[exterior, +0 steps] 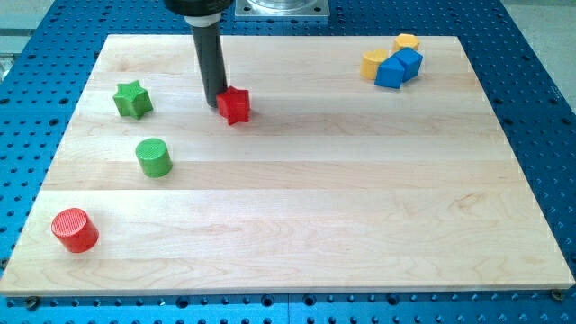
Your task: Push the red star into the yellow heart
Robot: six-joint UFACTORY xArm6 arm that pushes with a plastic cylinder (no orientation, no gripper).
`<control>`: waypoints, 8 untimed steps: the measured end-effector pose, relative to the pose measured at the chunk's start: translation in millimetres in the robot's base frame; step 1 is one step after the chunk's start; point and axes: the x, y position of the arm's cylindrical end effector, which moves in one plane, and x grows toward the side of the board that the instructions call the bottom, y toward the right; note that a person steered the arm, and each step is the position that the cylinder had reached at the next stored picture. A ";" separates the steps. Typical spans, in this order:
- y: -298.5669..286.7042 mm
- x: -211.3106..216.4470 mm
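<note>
My tip (216, 102) touches the red star (235, 105) from the view's left near the desk's (297, 207) top, gripping nothing, with the yellow heart (374, 64) far toward the view's upper right.

The board (297, 198) is looking like pale wood, planks glued side by side with fine grain running across, smooth with a soft satin sheen. Under it the blue table (531, 81) is reading as painted metal, dotted all over with small holes and a bit shiny. The rod is coming across as matt dark plastic or rubber down to my tip (216, 102).

The blocks are all looking like plastic: red star (234, 105), green star (132, 99), green cylinder (154, 157), red cylinder (75, 229), blue block (397, 68), and two yellow ones (373, 64) (406, 41).
</note>
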 end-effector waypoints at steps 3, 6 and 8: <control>-1.7 34.1; 132.8 8.0; 194.8 -67.7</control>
